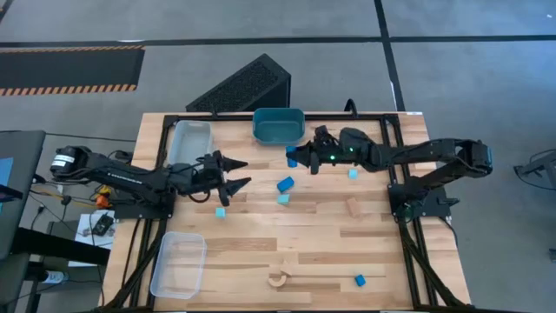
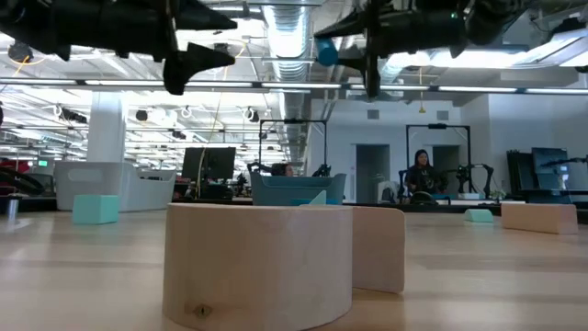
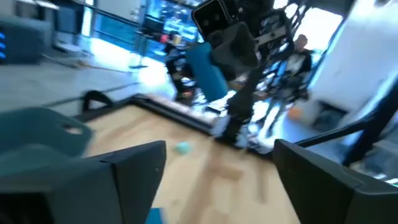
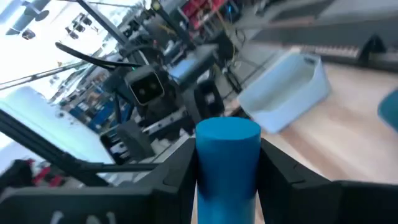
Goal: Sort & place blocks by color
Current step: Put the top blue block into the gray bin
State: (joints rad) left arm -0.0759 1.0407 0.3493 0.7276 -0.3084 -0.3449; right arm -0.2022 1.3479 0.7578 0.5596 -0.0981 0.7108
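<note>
Blue cylinder block [image 4: 227, 155] clamped in right gripper [image 4: 226, 163] jaws.

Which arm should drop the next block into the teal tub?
The right. Its gripper is already shut on a blue block and is raised just in front of the tub. The left gripper is open, holds nothing, and is farther from the tub.

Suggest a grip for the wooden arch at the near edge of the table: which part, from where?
Judging from the high view, the wooden arch lies flat with its curve showing from above and another wooden block right up against it. Best bet: come straight down and close the pincer across the curved band, one finger in the hollow, one on the outer curve. The open left pincer looks like the free one; the right pincer holds a blue cylinder.
</note>
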